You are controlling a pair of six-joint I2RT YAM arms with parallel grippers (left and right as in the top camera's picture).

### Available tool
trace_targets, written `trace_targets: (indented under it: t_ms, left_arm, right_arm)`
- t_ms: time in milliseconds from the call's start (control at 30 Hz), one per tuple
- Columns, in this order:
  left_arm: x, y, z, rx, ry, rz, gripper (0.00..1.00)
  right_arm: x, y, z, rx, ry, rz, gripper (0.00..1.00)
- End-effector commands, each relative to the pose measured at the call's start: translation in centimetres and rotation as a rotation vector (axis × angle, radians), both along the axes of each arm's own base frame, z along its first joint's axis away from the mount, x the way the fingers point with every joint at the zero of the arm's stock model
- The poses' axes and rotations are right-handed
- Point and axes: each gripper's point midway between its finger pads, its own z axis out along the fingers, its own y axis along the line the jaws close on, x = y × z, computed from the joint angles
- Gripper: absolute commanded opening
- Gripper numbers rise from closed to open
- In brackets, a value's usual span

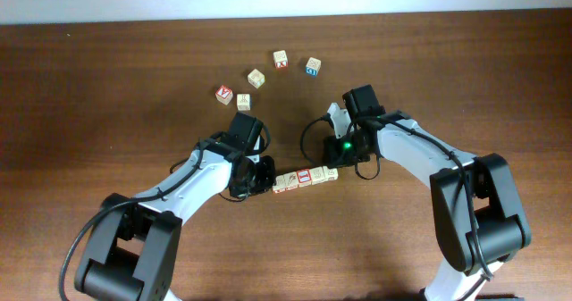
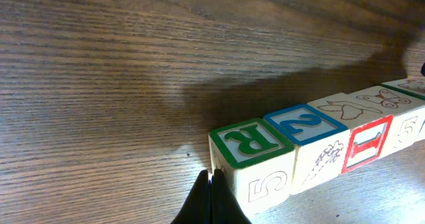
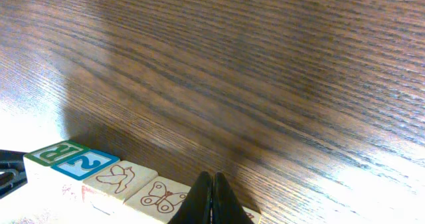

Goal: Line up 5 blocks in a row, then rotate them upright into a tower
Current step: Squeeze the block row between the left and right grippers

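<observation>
Dark wood-grain table (image 1: 107,87), slight sheen, pale wooden blocks (image 1: 304,177), smooth printed faces

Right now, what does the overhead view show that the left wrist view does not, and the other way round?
Only overhead: five loose cubes farther up the table, and the right gripper at the far end of the row of blocks. Only left wrist: the prints on the row, a green R and a blue 2. Both: the row itself, with the shut left gripper at its near end.
</observation>
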Motion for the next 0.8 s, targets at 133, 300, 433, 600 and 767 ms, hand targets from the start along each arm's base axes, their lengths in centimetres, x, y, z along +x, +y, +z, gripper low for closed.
trace_targets:
  t_ms: [133,300,433,600,767]
  left_arm:
    - [-0.4,-0.1,-0.4,0.002,0.008,-0.018,0.00]
    - [-0.4,-0.1,-0.4,0.002,0.009,-0.018,0.00]
    - [-0.4,-0.1,-0.4,0.002,0.008,-0.018,0.00]
    - [-0.4,-0.1,-0.4,0.002,0.008,-0.018,0.00]
    - [-0.4,-0.1,-0.4,0.002,0.009,-0.018,0.00]
  right_arm:
    - [3.2,-0.5,3.6,0.018,-0.086,-0.031,0.05]
    - [-0.8,-4.9,2.0,-0.037,0.139,-0.151,0.04]
    - [-2.2,-4.2,-0.2,0.005,0.144,-0.134,0.04]
    - [-1.9,-2.4,0.0,0.020,0.089,-0.055,0.04]
    - [-1.9,-2.5,0.0,0.016,0.089,-0.057,0.04]
